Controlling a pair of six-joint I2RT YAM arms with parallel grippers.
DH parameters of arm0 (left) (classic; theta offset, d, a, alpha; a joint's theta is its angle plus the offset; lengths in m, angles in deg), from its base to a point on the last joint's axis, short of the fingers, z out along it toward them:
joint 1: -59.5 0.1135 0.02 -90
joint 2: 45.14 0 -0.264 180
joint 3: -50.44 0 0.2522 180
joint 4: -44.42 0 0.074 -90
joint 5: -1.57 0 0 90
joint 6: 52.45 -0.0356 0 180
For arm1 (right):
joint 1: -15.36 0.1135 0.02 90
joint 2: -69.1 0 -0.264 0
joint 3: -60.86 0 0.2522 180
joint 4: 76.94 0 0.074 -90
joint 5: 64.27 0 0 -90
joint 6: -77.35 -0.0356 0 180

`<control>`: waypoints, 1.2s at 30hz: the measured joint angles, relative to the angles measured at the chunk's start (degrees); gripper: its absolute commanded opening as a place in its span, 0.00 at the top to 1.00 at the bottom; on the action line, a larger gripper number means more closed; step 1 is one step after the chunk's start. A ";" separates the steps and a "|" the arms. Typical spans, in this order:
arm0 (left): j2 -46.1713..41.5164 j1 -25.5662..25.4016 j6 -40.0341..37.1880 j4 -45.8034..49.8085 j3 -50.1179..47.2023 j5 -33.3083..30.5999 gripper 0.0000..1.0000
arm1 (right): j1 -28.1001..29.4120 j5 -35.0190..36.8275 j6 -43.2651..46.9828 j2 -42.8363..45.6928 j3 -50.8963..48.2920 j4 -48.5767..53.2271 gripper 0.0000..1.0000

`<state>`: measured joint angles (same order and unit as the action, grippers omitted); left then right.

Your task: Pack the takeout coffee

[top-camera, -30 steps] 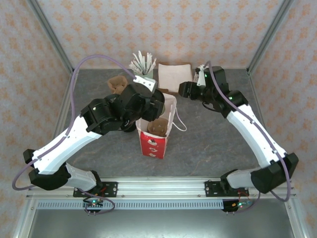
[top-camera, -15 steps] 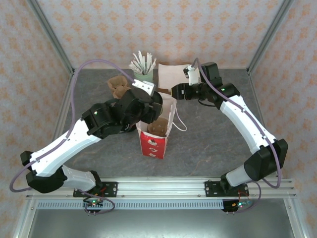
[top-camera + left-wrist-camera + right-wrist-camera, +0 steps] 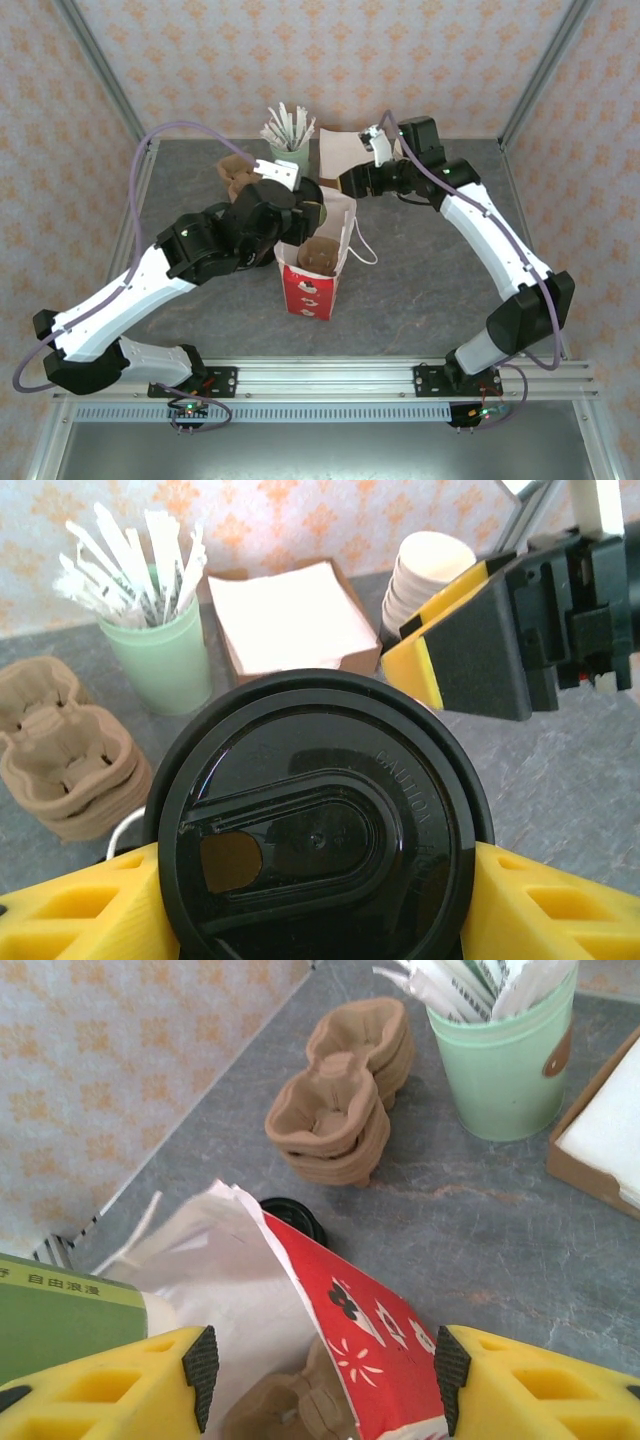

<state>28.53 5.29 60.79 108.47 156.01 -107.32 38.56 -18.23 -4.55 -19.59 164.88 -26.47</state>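
**A:** Near the middle of the top view, right beside the upper rim of the red-and-white bag (image 3: 308,290): takeout coffee (image 3: 314,198), carried off the table (image 3: 430,280) by the left gripper (image 3: 318,895).

**B:** Closed on it properly?

**A:** Closed on the cup from both sides, yes. Yellow fingers (image 3: 80,905) snug against it, low in the left wrist frame, black lid (image 3: 400,780) facing the lens. Right gripper (image 3: 325,1365) spread wide with nothing in it, straddling the red bag wall at the bottom of the right wrist frame.

**B:** Handling?

**A:** Probably light. Paper sides, soft enough to buckle under a hard squeeze. Cannot tell whether full. Slick lid, likely only snapped on, so best taken by the paper wall under the rim and kept level.

**B:** Landing spot?

**A:** Looks like the brown pulp carrier (image 3: 320,255) down inside the bag. Worth minding the floppy bag sides, liable to fold inward.
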 measured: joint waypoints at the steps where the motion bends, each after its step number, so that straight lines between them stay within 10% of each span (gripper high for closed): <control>1: 0.24 0.00 0.70 0.02 -0.79 0.02 0.35 | 0.00 -0.09 0.79 -0.63 0.33 0.68 0.38; 14: 1.75 0.00 3.34 -0.50 -1.99 0.02 0.35 | 1.20 -5.38 7.50 -5.77 0.72 2.36 0.42; 24: 2.14 0.00 3.26 -0.48 -2.03 0.52 0.36 | 2.49 -7.21 13.03 -7.85 3.45 5.88 0.93; 36: 2.01 0.00 2.19 -1.44 -5.03 1.38 0.36 | 5.68 -6.97 14.67 -4.44 3.52 4.17 0.98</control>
<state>30.54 5.29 62.98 107.03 150.98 -105.95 44.24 -25.21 10.11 -24.02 168.40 -22.29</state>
